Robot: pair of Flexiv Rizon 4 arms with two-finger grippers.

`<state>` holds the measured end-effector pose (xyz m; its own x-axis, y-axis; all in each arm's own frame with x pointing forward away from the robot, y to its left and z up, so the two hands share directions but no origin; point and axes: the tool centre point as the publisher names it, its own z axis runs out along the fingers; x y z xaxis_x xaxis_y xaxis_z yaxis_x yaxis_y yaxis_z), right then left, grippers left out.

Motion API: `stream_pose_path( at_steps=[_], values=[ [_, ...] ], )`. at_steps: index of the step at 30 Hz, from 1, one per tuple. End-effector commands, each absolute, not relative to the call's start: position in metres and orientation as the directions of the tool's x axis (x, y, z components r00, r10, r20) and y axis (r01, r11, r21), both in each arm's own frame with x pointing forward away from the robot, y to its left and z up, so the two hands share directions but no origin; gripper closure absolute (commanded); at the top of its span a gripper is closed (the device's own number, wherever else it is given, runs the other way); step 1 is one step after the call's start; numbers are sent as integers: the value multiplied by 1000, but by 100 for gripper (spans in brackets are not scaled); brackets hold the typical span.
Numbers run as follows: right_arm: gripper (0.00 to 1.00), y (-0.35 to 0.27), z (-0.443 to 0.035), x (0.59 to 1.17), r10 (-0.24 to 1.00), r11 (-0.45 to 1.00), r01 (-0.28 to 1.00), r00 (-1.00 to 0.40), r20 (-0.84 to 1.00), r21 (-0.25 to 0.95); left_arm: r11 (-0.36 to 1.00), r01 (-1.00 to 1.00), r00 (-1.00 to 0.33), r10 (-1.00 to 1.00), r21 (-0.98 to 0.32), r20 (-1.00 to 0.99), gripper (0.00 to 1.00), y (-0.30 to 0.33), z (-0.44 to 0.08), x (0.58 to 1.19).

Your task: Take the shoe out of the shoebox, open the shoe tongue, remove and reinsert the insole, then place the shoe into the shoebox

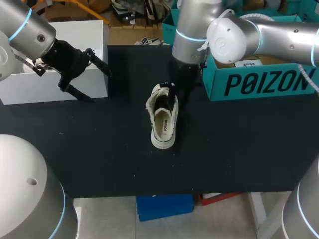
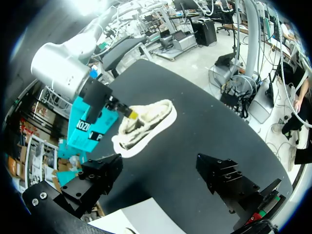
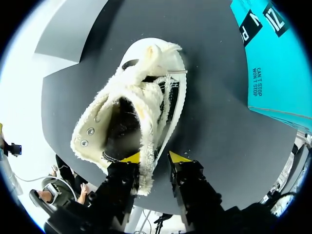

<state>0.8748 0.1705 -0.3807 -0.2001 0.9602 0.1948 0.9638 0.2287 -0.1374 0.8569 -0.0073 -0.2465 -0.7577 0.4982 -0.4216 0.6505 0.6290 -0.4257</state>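
Clearly the shoe is out of the teal shoebox and lies on the black desk just beside it, its opening facing up. The right tool straddles the shoe's fuzzy side wall near the collar, one yellow tip inside and one outside. It appears about to pinch that wall, probably to steady the shoe so the tongue can be pulled open. The left tool hangs well apart from the shoe, over the white box at the desk's left. Its fingers are spread wide and hold nothing, likely kept free for the tongue and insole.
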Motion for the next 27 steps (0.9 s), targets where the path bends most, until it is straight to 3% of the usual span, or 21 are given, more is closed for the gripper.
stream_pose_path(
  at_steps=[1,19,22,23,24,27],
  values=[
    [72,174,-390,874,961,228,962,-197,196,-150,630,651,-757,499,-422,-422,0,-7,-246,856],
    [69,173,-403,867,969,209,965,-182,169,-158,630,651,-757,499,-422,-422,0,-7,-246,856],
    [75,173,-403,867,972,203,968,-182,147,-147,630,651,-757,499,-422,-422,0,-7,-246,856],
    [83,173,-403,867,973,202,969,-181,145,-145,630,651,-757,499,-422,-422,0,-7,-246,856],
    [99,172,-403,867,974,200,970,-181,137,-139,630,651,-757,499,-422,-422,0,-7,-246,856],
    [100,172,-403,868,975,199,971,-182,124,-133,630,651,-757,499,-422,-422,0,-7,-246,856]
  ],
)
